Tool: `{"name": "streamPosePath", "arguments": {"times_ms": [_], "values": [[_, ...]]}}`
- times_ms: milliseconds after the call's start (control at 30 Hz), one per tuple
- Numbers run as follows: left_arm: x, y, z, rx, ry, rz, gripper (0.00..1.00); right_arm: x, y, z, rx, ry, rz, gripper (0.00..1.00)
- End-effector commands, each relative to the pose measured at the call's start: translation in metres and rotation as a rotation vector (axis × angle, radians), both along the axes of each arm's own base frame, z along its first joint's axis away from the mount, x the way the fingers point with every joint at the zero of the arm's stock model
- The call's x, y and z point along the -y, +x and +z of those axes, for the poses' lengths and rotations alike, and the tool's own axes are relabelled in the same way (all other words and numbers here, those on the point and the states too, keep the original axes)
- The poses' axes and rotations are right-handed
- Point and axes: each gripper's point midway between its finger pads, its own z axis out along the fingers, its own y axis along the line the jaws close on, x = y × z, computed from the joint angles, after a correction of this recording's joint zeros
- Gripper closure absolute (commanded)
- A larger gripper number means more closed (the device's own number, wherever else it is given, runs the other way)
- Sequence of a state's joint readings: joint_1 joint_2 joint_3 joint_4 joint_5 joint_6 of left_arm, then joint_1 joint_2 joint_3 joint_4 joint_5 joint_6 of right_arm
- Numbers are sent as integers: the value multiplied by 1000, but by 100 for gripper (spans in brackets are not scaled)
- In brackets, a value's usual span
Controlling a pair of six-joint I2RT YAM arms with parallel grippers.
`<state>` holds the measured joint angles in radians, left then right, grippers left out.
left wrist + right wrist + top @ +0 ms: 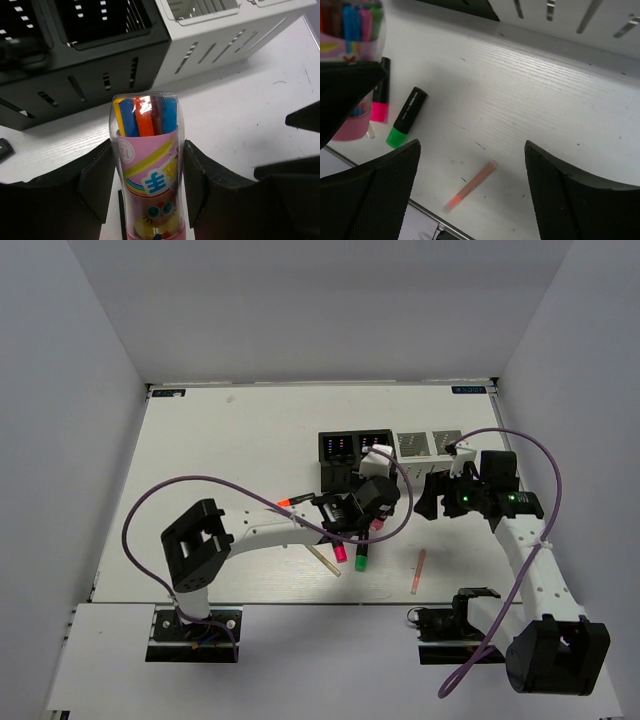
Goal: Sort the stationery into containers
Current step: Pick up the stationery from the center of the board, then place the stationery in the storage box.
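Observation:
My left gripper [147, 172] is shut on a clear tube with a pink label and pink end [148, 145], filled with coloured pens. It holds the tube just in front of the black mesh cups [90, 50], with the white cups [215, 35] to their right. From above, the left gripper [358, 508] is right before the cup row [385, 447]. My right gripper [471, 147] is open and empty above the thin salmon stick [470, 186]. Green-capped [406, 117] and pink-capped [381, 95] highlighters lie to its left. I cannot make out the scissors.
An orange-capped highlighter [295, 500] lies left of the left gripper, and a beige stick [325, 560] lies near the front edge. The salmon stick [417, 572] is close to the table's front edge. A purple cable loops over both arms.

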<state>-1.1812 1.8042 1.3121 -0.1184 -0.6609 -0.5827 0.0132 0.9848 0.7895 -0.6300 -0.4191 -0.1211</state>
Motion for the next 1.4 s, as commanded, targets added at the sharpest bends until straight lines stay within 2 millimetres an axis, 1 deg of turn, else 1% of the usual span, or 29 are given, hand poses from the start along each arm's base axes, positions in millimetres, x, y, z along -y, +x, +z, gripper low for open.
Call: {"name": "streamPosePath", "arguments": {"times_ms": [0, 67, 100, 133, 167, 233, 267, 300, 400, 433, 467, 533, 567, 600, 700, 767, 800, 833, 900, 967, 1000, 1067, 1100, 1167, 1200, 1233, 1300, 1333, 1367], "values": [[-6, 14, 54, 61, -99, 11, 100, -18, -3, 24, 73, 83, 95, 14], [-8, 17, 60, 67, -115, 12, 100, -25, -9, 29, 88, 121, 129, 14], [-13, 25, 65, 74, -126, 29, 100, -27, -10, 30, 90, 130, 140, 18], [-13, 27, 73, 80, -145, 28, 100, -30, -12, 33, 99, 145, 150, 21], [-17, 34, 78, 88, -155, 39, 100, -33, -14, 34, 98, 161, 170, 30], [-17, 37, 88, 95, -173, 38, 100, -39, -19, 38, 100, 197, 201, 41], [-19, 44, 97, 113, -177, 42, 100, -41, -20, 39, 101, 205, 209, 47], [-19, 47, 105, 122, -189, 48, 100, -43, -21, 40, 100, 216, 219, 58], [-21, 57, 120, 136, -213, 51, 100, -52, -29, 46, 99, 270, 269, 71], [-21, 58, 120, 132, -216, 48, 100, -55, -31, 47, 99, 291, 285, 71], [-22, 64, 125, 137, -226, 56, 100, -57, -34, 50, 97, 312, 298, 71], [-22, 67, 128, 134, -234, 54, 100, -62, -35, 52, 96, 348, 315, 63], [-23, 71, 133, 133, -249, 59, 100, -66, -37, 55, 94, 378, 337, 55], [-21, 72, 133, 131, -249, 54, 100, -68, -38, 56, 88, 393, 341, 39], [-19, 77, 138, 138, -259, 48, 100, -73, -35, 65, 111, 438, 375, 22], [-16, 79, 138, 140, -261, 35, 100, -77, -34, 74, 132, 464, 412, 20], [-14, 82, 144, 152, -278, 32, 100, -77, -31, 79, 141, 476, 407, 18], [-11, 83, 144, 156, -274, 19, 100, -79, -29, 81, 160, 482, 422, 16], [-9, 87, 153, 173, -288, 11, 100, -81, -24, 87, 187, 493, 435, 16], [-4, 91, 152, 181, -286, -10, 100, -81, -14, 92, 231, 492, 446, 15], [-4, 95, 158, 196, -289, -15, 100, -82, -10, 92, 229, 496, 444, 14], [-4, 105, 154, 204, -261, -29, 100, -83, -5, 95, 247, 493, 454, 14], [0, 110, 161, 236, -288, -32, 100, -82, -3, 93, 237, 495, 448, 14], [3, 117, 158, 255, -272, -39, 100, -82, -4, 91, 234, 495, 451, 18], [4, 122, 157, 283, -238, -52, 100, -82, -6, 88, 230, 496, 450, 20], [8, 128, 155, 305, -247, -51, 100, -82, -7, 87, 236, 495, 454, 28], [10, 135, 153, 325, -243, -58, 100, -81, -10, 84, 259, 477, 455, 40], [12, 140, 156, 350, -232, -60, 100, -80, -10, 83, 267, 464, 456, 48], [13, 147, 149, 355, -220, -57, 100, -79, -11, 83, 282, 452, 464, 52]]}}
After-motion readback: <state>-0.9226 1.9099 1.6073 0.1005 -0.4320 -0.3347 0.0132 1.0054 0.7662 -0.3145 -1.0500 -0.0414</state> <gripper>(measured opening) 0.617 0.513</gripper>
